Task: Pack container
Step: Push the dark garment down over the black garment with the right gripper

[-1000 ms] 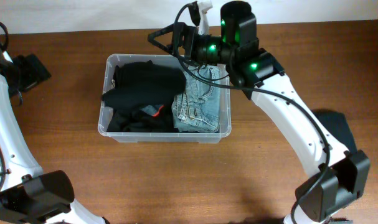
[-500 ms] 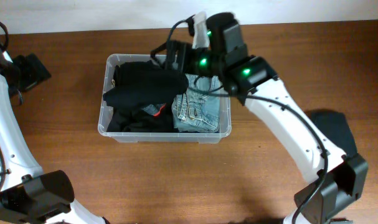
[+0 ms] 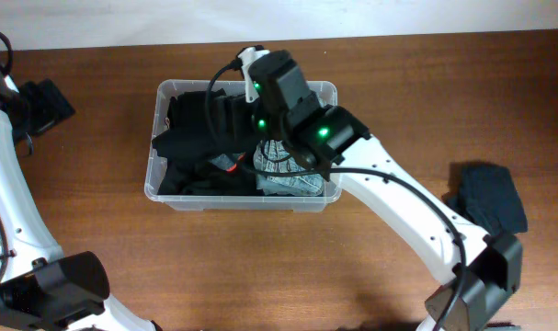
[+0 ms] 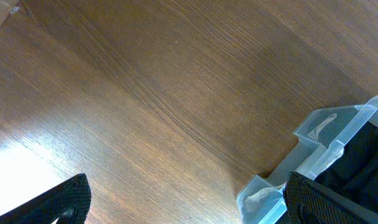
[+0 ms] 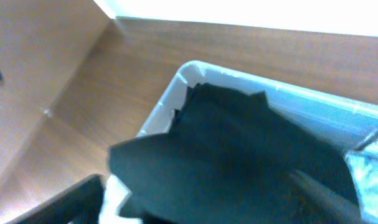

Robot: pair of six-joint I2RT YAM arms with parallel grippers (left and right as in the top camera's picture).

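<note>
The container [image 3: 153,167], a clear plastic bin, stands at the table's middle with black clothes [image 3: 191,138] on its left side and folded jeans [image 3: 292,176] on its right. My right gripper [image 3: 222,118] reaches down into it over the black clothes. In the blurred right wrist view its fingers [image 5: 70,202] stand wide apart, with the black fabric [image 5: 226,149] between them and the bin's rim [image 5: 176,78] behind. My left gripper [image 3: 47,103] hangs open at the far left, above bare wood; in its wrist view a bin corner [image 4: 319,134] lies beside the right finger [image 4: 338,199].
A dark folded garment [image 3: 488,198] lies on the table at the right, near the right arm's base. The table's pale back edge runs along the top of the overhead view. The right arm spans the bin's right half.
My right arm has swung left and down from the bin's back right corner onto the black clothes. Its fingers have drawn a little closer together. The left arm has not moved.
</note>
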